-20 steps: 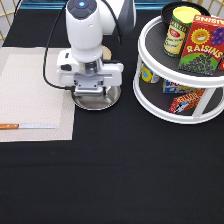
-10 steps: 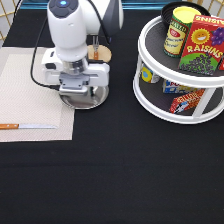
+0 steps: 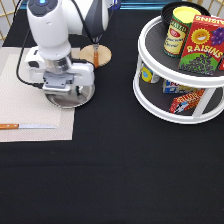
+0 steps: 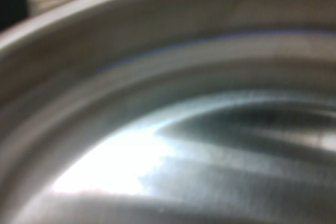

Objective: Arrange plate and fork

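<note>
- Nearest the exterior view's bottom, a bare stretch of black tabletop (image 3: 125, 175) fills the foreground.
- Just above it at the exterior view's left, a wooden-handled knife (image 3: 27, 126) lies flat along the lower edge of a beige placemat (image 3: 20, 95), its blade pointing toward the exterior view's right.
- Over the placemat's right edge, the gripper (image 3: 67, 89) sits low on the plate (image 3: 70, 97), a round shiny silver metal one that shows only as a crescent beneath the white hand and lies partly over the mat and partly over the black surface.
- The gripper is spread, not clamped on the plate.
- From the wrist view, the plate (image 4: 150, 150) fills the whole picture: a bright flat centre and a curved raised rim, seen from very close.
- Just beyond the plate, a tan wooden disc (image 3: 96, 55) rests on the black surface, with the fork (image 3: 95, 56) lying across it; its brown handle shows, its tines are hard to make out.
- At the exterior view's right, a white two-tier turntable rack (image 3: 170, 102) stands well apart from the plate.
- Its upper tier carries a can (image 3: 175, 31), a raisins box (image 3: 202, 45) and a dark bowl; small packets (image 3: 182, 97) sit on the lower tier.
</note>
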